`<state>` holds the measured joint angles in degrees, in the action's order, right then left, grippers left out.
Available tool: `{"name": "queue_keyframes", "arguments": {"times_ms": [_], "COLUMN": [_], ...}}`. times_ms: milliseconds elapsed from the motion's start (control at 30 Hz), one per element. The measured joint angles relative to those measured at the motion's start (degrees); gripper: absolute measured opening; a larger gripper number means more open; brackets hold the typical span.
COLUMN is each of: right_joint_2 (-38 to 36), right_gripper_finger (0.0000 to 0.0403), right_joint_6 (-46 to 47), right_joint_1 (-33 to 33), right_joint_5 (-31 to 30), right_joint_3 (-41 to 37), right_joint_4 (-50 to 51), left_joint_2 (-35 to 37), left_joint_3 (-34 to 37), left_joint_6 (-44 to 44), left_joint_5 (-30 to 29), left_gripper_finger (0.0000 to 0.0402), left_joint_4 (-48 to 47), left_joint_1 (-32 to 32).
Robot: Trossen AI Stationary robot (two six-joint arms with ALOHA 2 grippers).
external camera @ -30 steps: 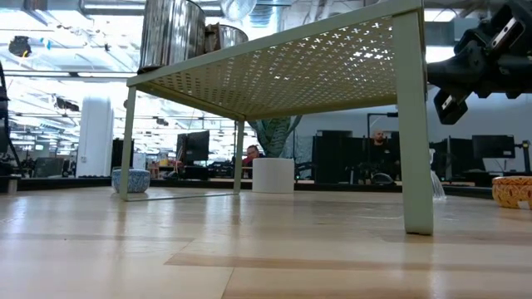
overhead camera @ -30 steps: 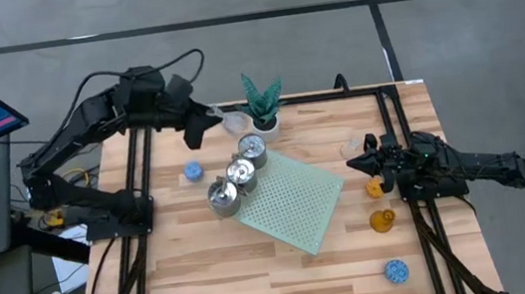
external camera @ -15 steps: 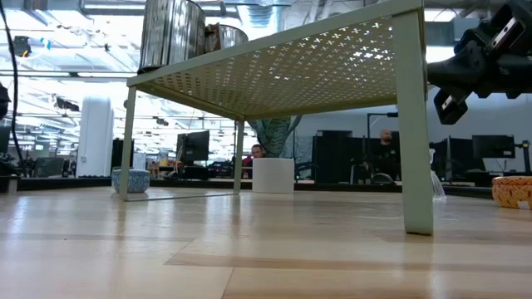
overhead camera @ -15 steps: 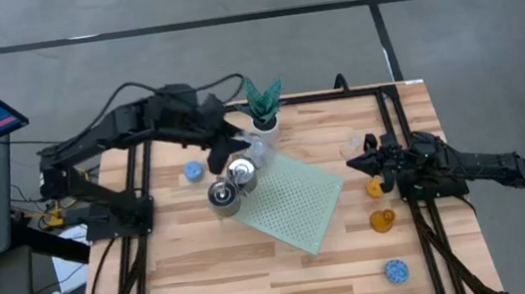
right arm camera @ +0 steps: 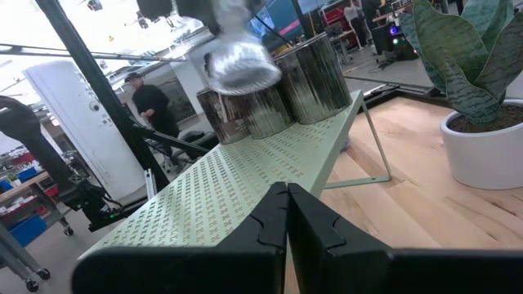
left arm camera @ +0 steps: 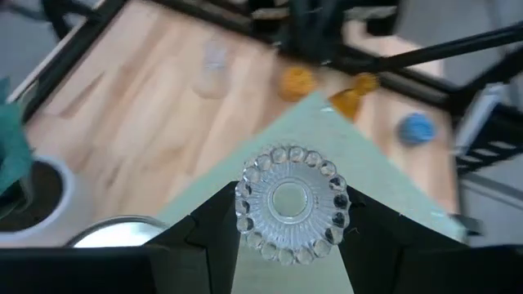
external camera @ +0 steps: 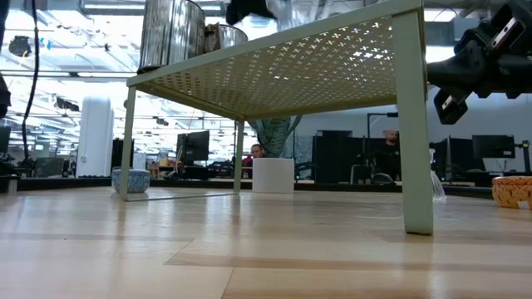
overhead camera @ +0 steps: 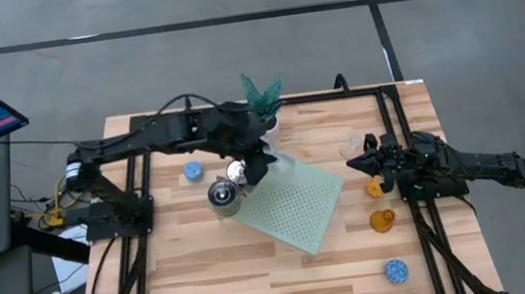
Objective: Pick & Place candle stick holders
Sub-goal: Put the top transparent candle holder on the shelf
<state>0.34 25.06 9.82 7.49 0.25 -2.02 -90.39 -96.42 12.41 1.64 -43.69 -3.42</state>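
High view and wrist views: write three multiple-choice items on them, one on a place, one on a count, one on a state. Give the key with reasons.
1. Where is the clear glass holder that the left gripper holds?
A. Above the green stand
B. On the floor
C. Inside the plant pot

2. How many blue holders stand on the table?
A. One
B. Two
C. Four

3. How are the right gripper's fingers?
A. Spread wide
B. Shut, holding nothing
C. Shut on a blue holder

Key:
1 A: the left wrist view shows the stand right under the held glass.
2 B: the high view shows one blue holder near the left arm and another by the near right corner.
3 B: the right wrist view shows its fingers pressed together with nothing between them.
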Motion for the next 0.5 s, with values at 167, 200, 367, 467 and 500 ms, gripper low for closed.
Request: {"name": "queue_keyframes", "arguments": {"times_ms": [167, 200, 367, 467, 500], "right_joint_2": [0.0, 0.0, 0.0, 0.0, 0.0], "right_gripper_finger": [0.0, 0.0, 0.0, 0.0, 0.0], "right_joint_6": [0.0, 0.0, 0.0, 0.0, 0.0], "right_joint_1": [0.0, 0.0, 0.0, 0.0, 0.0], "right_joint_5": [0.0, 0.0, 0.0, 0.0, 0.0], "right_joint_3": [0.0, 0.0, 0.0, 0.0, 0.0], "right_joint_4": [0.0, 0.0, 0.0, 0.0, 0.0], "left_joint_2": [-3.1, -3.7, -6.1, -6.8, -6.9], "left_joint_3": [0.0, 0.0, 0.0, 0.0, 0.0], "left_joint_6": [-0.1, -0.1, -0.2, -0.2, -0.2], "left_joint_5": [-0.5, -0.4, -0.3, -0.5, -0.4], "left_gripper_finger": [0.0166, 0.0167, 0.0167, 0.0167, 0.0167], "left_joint_4": [0.1, 0.2, 0.3, 0.3, 0.3], "left_joint_1": [-0.2, -0.2, -0.2, -0.2, -0.2]}}
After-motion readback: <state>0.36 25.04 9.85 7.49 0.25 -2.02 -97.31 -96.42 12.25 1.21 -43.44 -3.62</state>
